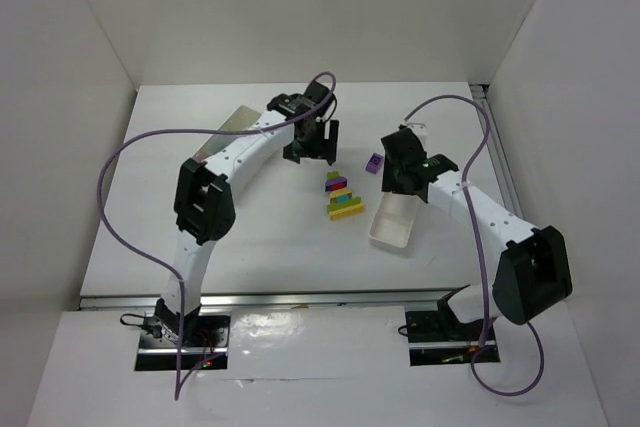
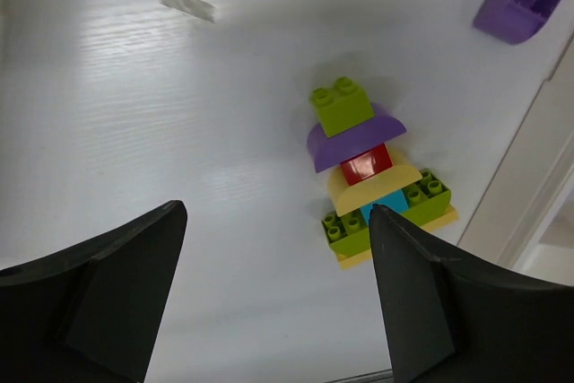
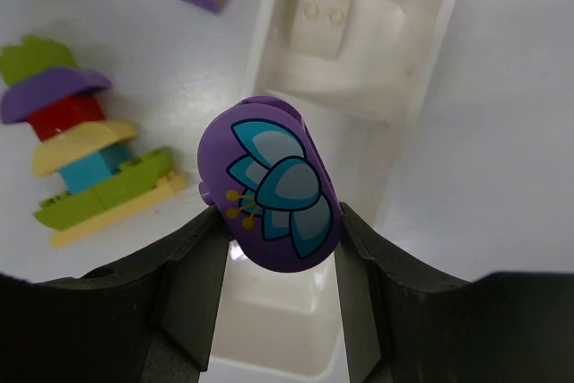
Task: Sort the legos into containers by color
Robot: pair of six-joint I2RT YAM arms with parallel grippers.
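Right gripper [image 3: 280, 221] is clamped on a purple flower-printed brick [image 3: 273, 187], printed face toward its wrist camera, above the white tray [image 3: 432, 15]. Left gripper [image 2: 276, 213] hangs wide open near the lego stack [image 2: 375, 184], which lies flat mid-table, long axis near-to-far, lime tip pointing away from the arms.

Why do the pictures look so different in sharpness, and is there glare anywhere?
Top external view: soft, even light, glare on the glossy front ledge. Left wrist view: the lego stack is crisp, the dark fingers show little detail, the table shows a sheen. Right wrist view: the purple flower-printed brick is sharp, the stack behind it slightly soft.
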